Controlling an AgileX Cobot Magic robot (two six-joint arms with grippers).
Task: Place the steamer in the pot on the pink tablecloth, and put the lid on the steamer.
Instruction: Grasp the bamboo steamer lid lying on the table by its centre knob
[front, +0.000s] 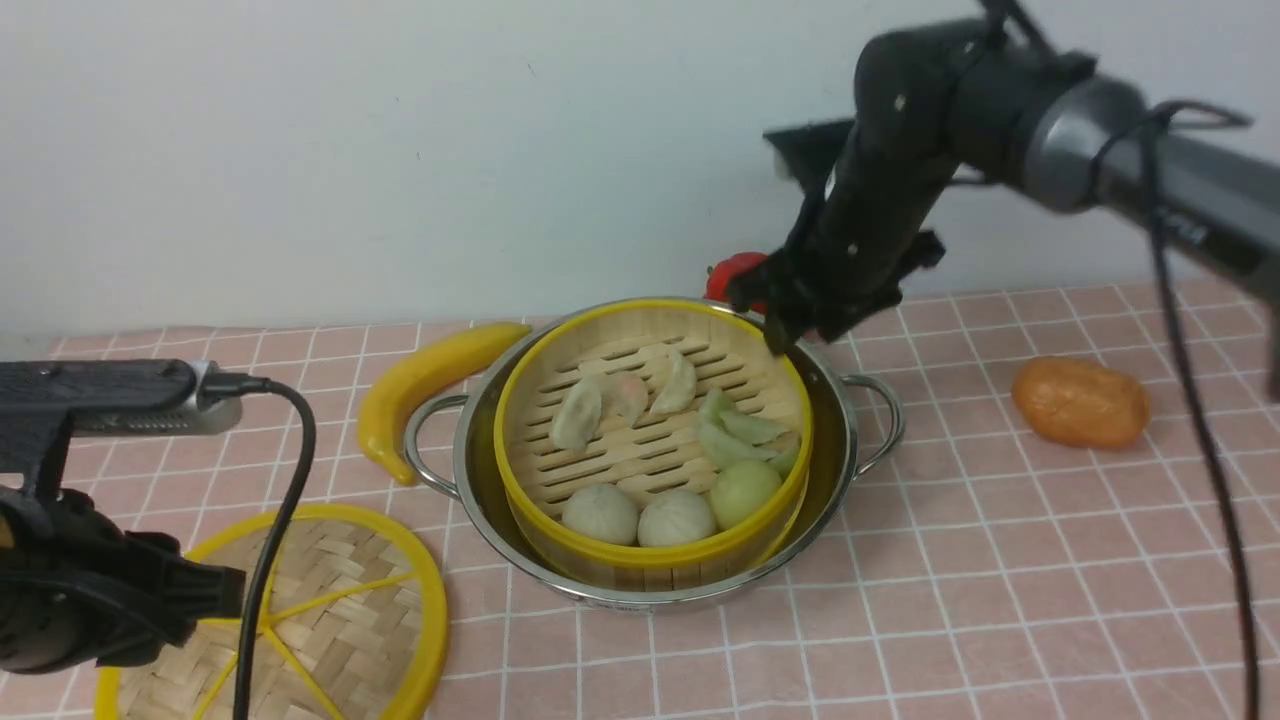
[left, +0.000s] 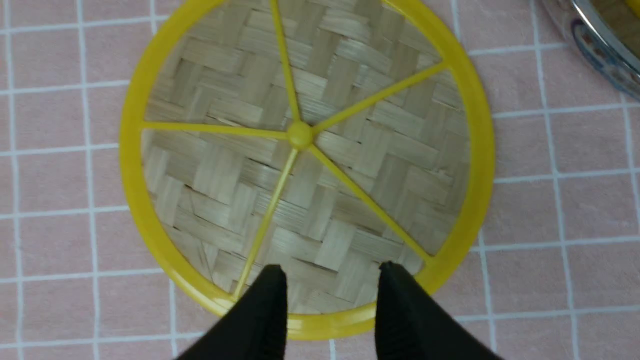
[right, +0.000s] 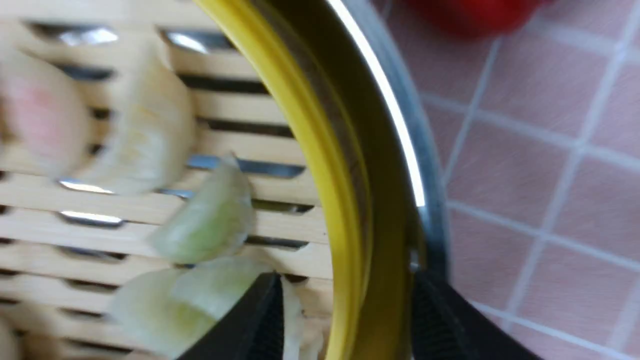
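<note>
Showing the steamer (front: 650, 555) at the centre of the front frame, down inside the pot (front: 655, 600), yellow rim a little proud of the steel and slightly tilted by the look of it. Carrying pale dumplings (front: 576, 412) and round buns (front: 677, 518) on open slats. Likely light and fairly stiff, with a smooth, perhaps slippery plastic rim; best taken by the rim and upright wall, gently, to avoid tipping the loose food. At the upper right of the pot, right end effector (right: 347, 280) spread wide, one fingertip to each side of the steamer's rim, pinching nothing. Apparently seated well enough to lift straight up and away, without dragging the rim along.

At lower left of the front frame, beside the pot, the lid (left: 325, 210) flat on the pink tablecloth (front: 950, 560). Left end effector (left: 332, 267) parted over the near part of the edge, empty. Probably thin, light and a bit springy: better to grip the thick yellow rim than the woven bamboo or slender spokes, then keep level for the steamer. Farther out, banana (front: 400, 395) at the pot's left, bread (front: 1080, 402) at far right.
</note>
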